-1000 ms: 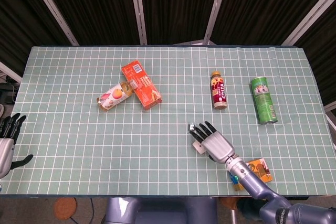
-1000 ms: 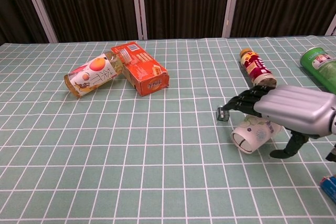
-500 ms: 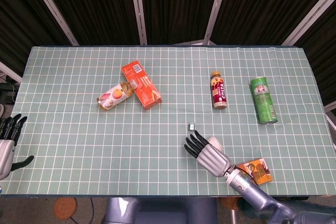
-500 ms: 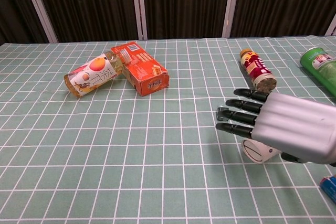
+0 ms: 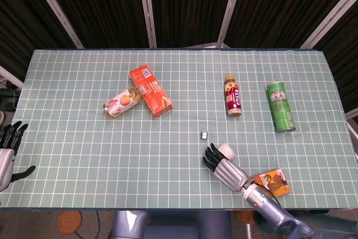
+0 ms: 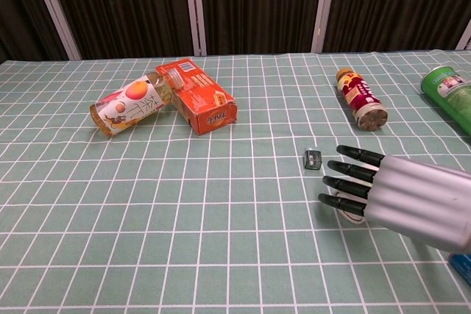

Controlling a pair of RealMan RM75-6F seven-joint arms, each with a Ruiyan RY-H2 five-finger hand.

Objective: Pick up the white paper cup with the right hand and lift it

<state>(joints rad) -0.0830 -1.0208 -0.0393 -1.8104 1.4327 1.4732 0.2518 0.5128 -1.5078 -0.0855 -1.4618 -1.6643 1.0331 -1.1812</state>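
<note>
Cup position decides the move: the white paper cup (image 5: pixel 226 150) lies on its side on the tabletop (image 5: pixel 84 138), mostly hidden under the right hand (image 5: pixel 225 165), rim peeking beyond the fingers (image 6: pixel 349 174). Whether these extended fingers grip it, I cannot tell.

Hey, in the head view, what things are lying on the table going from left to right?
Peach-labelled clear drink bottle → orange carton box → small grey clip-like piece → brown-labelled bottle → green cylindrical can. White paper cup, right hand and orange packet overlap; omitted.
</note>
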